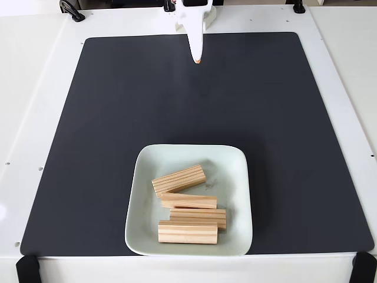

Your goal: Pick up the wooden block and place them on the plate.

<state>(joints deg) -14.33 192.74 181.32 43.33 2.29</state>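
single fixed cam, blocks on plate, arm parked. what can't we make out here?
- Claw: the fixed view has it end-on, one tapering white shape; open or shut cannot be told.
- Arm base: cut off by the top edge.
- Third wooden block: its near side is hidden by the front block.
- Plate: its centre is covered by the blocks.

White table (47, 71) bears black mat (118, 118), apparently flat.

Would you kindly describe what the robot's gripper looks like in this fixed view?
The gripper is made of white plastic, tapering from a wider body at the top edge to a narrow rounded point. Its very tip carries a small orange-tan mark. Dark parts sit beside its base; no cables can be made out.
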